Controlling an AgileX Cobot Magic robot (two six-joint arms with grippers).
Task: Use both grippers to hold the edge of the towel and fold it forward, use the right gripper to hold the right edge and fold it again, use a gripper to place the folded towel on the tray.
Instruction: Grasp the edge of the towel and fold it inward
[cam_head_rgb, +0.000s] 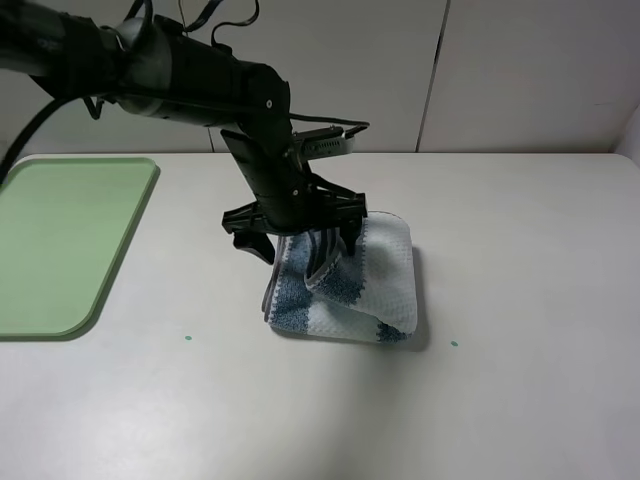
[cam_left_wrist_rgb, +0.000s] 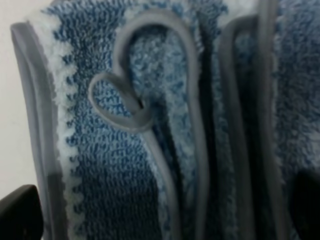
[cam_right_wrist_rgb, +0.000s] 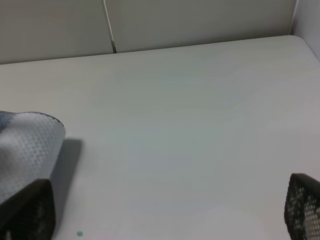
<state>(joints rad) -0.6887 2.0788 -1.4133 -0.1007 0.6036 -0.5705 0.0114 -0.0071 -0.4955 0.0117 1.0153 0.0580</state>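
Note:
The towel (cam_head_rgb: 375, 285), striped blue and whitish, lies folded and a little rumpled on the table's middle. My left gripper (cam_head_rgb: 305, 245) is lowered onto its far-left part, open, with one finger on each side of the bunched layers. In the left wrist view the towel (cam_left_wrist_rgb: 115, 165) fills the frame, its grey piped edge (cam_left_wrist_rgb: 165, 165) curls in loops, and the left gripper (cam_left_wrist_rgb: 160, 210) shows only dark fingertips (cam_left_wrist_rgb: 17, 212) at the corners. My right gripper (cam_right_wrist_rgb: 167, 215) stands open above bare table, with the towel (cam_right_wrist_rgb: 25, 150) off to one side. The pale green tray (cam_head_rgb: 60, 240) lies flat at the far left.
The left arm (cam_head_rgb: 180, 70) reaches in from the upper left, above the table between the tray and the towel. Two small green dots (cam_head_rgb: 187, 338) mark the tabletop near the front. A white wall runs along the table's back edge (cam_head_rgb: 500, 152).

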